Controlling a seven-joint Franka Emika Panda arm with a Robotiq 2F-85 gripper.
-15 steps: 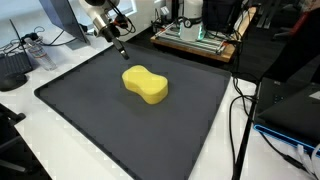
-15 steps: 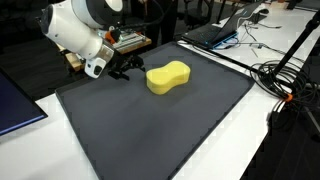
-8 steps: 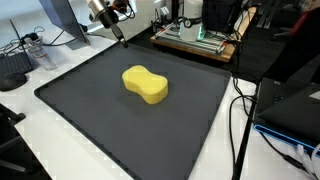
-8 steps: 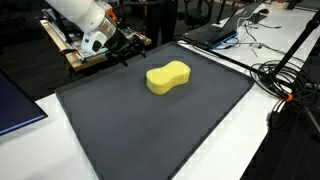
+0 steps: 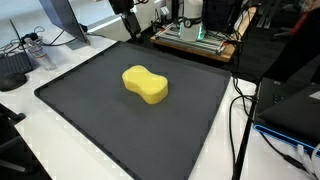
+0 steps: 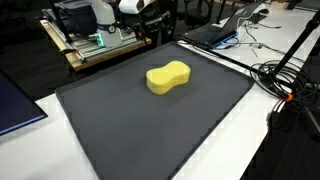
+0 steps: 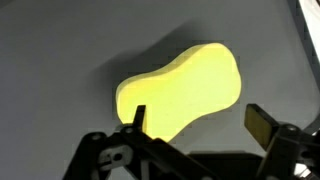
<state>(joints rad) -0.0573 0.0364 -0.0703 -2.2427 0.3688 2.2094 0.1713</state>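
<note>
Down on the dark grey mat (image 5: 100,125), the yellow sponge (image 5: 146,84) lies flat, a peanut-shaped block pinched in at the waist, a little toward the mat's far side in both exterior views. Nothing is touching it! Here it is again from the opposite angle, sponge (image 6: 168,76) on mat (image 6: 150,130), with open dark surface all round.

And the pincer (image 7: 198,122)? Look through the wrist view: two dark fingers (image 7: 258,125) spread wide, nothing between them but air, hanging well above the sponge (image 7: 185,90). The sponge sits just beyond the fingertips in that view, angled across the picture, its shadow falling on the mat (image 7: 60,50) alongside. No contact, no grip, a clear gap.

In an exterior view only a dark piece of the arm (image 5: 128,15) pokes in at the top edge, beyond the mat's far border and well apart from the sponge; the rest is cut off.

Around the mat, the white counter (image 5: 60,160) shows on the near side. Behind it stands a wooden frame with a green-lit white robot base on it. In an exterior view, a laptop (image 6: 215,32) rests beyond the far corner, and a tangle of black cables (image 6: 280,75) trails over the counter beside the mat.
</note>
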